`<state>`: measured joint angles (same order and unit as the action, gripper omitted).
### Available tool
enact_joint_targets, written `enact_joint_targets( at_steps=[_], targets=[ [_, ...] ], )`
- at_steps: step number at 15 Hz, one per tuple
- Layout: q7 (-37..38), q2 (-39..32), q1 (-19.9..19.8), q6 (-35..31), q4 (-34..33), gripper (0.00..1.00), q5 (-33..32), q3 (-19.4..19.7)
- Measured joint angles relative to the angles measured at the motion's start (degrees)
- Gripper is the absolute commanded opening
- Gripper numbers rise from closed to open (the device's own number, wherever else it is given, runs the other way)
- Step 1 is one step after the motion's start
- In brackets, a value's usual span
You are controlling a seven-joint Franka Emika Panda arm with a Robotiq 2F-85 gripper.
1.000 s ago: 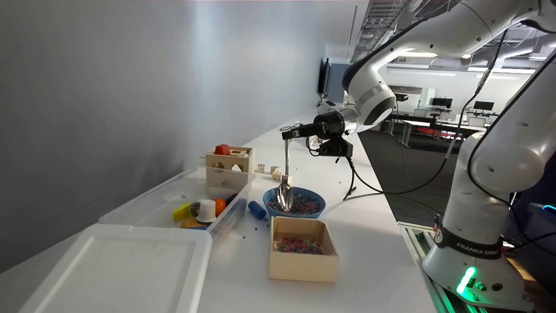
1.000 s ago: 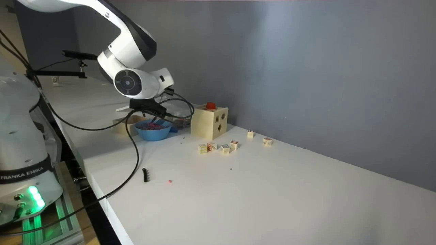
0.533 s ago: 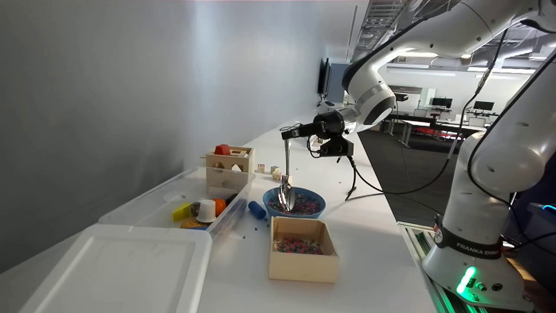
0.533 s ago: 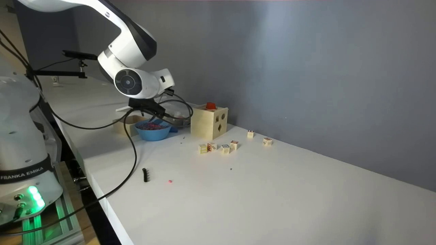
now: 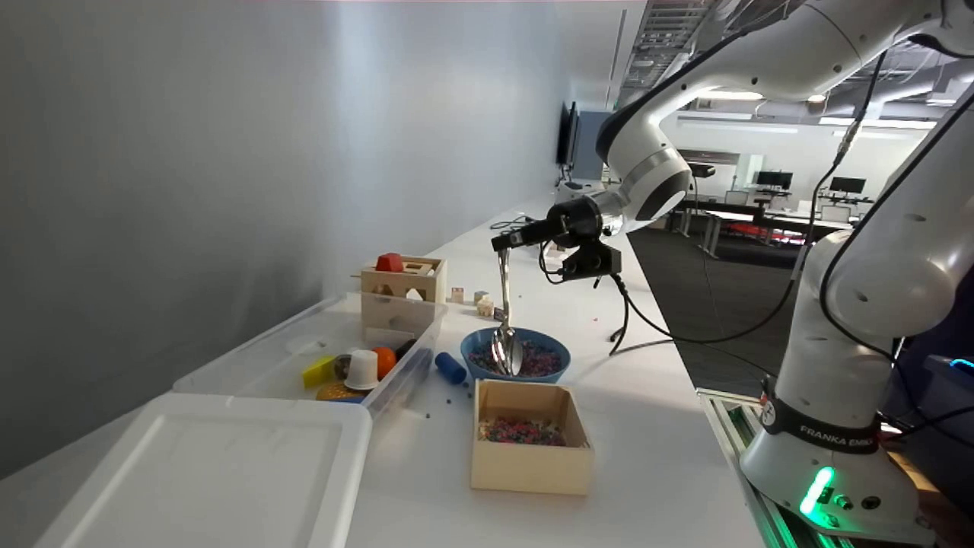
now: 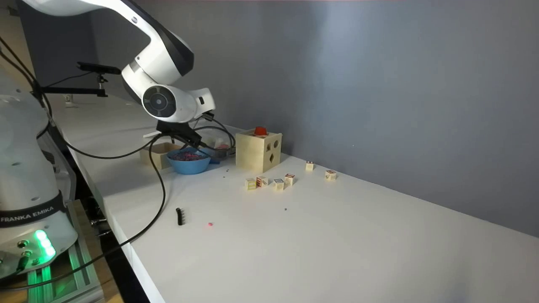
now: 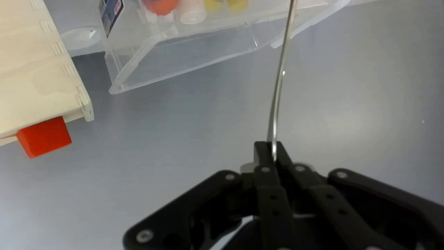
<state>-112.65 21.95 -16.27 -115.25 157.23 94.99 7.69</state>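
In an exterior view: one silver spoon-ended utensil [image 5: 507, 352], hanging head down at the blue bowl [image 5: 546, 339]; contact with the beads [image 5: 539, 361], undetermined. One open wooden box [image 5: 530, 469], standing beside the bowl, is showing its bead fill here alone.

In an exterior view: six small cubes [image 6: 278, 184] are sitting on the desk [image 6: 358, 244]; the arm [image 6: 153, 63] is obscuring the utensil.

In the wrist view: one red block [image 7: 44, 137] is protruding from the shape sorter [image 7: 34, 76]; the utensil's far end is running out of frame. Pincer [image 7: 273, 152], almost closed, is gripping the utensil's top.
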Motion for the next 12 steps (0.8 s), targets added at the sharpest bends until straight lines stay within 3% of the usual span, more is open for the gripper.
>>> enact_joint_targets(
  at_steps=[8, 12],
  targets=[
    [2.14, -0.36, 0.63, -15.75, -0.15, 0.01, 0.05, -3.84],
    [3.44, 1.19, 1.29, -18.69, -0.07, 0.01, 0.6, -3.97]
  ],
)
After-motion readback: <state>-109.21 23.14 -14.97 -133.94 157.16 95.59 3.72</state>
